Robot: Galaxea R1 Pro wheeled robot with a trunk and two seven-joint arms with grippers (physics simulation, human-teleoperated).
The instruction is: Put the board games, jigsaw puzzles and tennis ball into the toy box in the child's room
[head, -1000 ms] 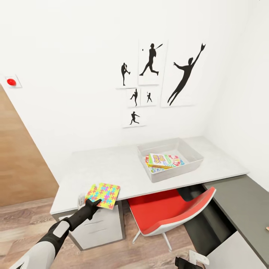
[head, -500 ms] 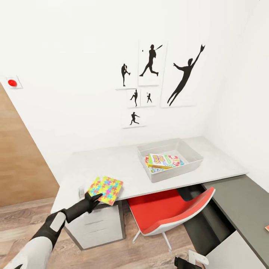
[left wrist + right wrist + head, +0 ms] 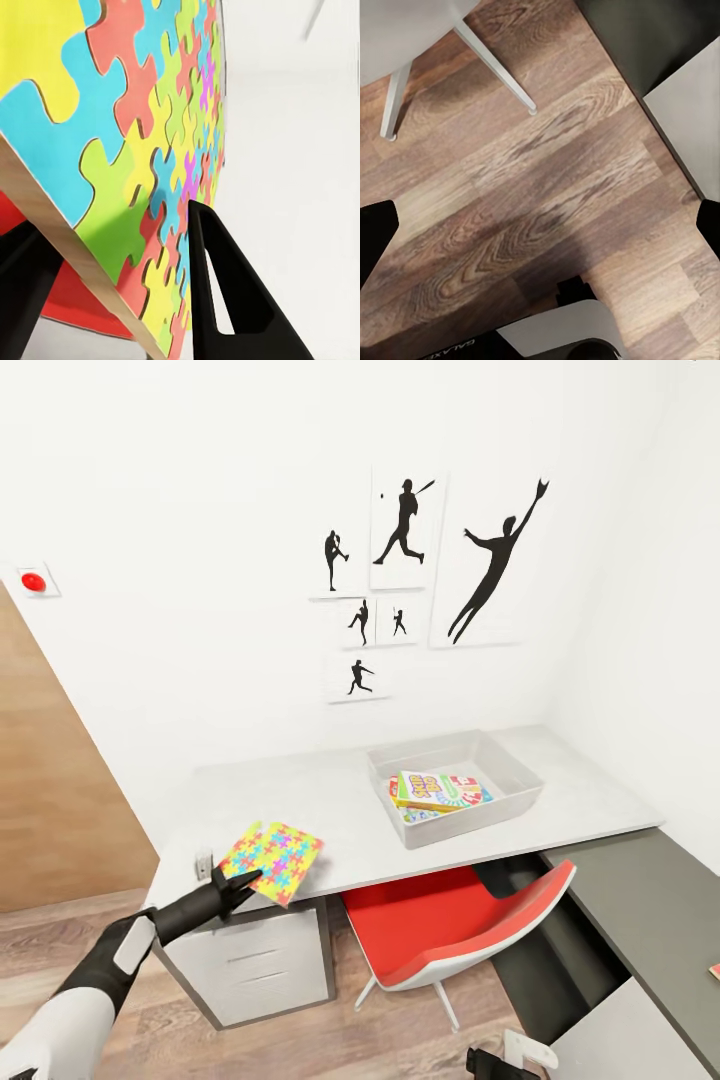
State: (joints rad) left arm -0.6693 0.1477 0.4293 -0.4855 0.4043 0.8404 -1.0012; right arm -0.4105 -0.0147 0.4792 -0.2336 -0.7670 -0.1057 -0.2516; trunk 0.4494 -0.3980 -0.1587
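A jigsaw puzzle point(image 3: 273, 860), a flat square printed with interlocking yellow, pink, blue and green pieces, tilts above the front left corner of the table point(image 3: 300, 800), one edge raised off the pale grey top. The left gripper point(image 3: 232, 880) is clamped on the near edge of the puzzle; in the left wrist view one black finger point(image 3: 232, 300) lies across the printed face point(image 3: 150, 150) and the other sits under the box's wooden-coloured edge. The left arm point(image 3: 90, 990) reaches up from the lower left, white at the forearm and black toward the wrist.

Further back and to the right on the table stands the toy box point(image 3: 455, 785), a shallow light grey tray. Inside it lie board games point(image 3: 440, 790), flat printed boxes in green, white, red and yellow.

A red chair point(image 3: 450, 930) is tucked beneath the table beside white drawers point(image 3: 260, 965). Black baseball-player silhouettes point(image 3: 430, 560) hang on the white wall.

The right gripper point(image 3: 540, 232) hangs low with its fingertips spread wide apart over the wood-plank floor point(image 3: 532, 195), near white chair legs point(image 3: 495, 67).
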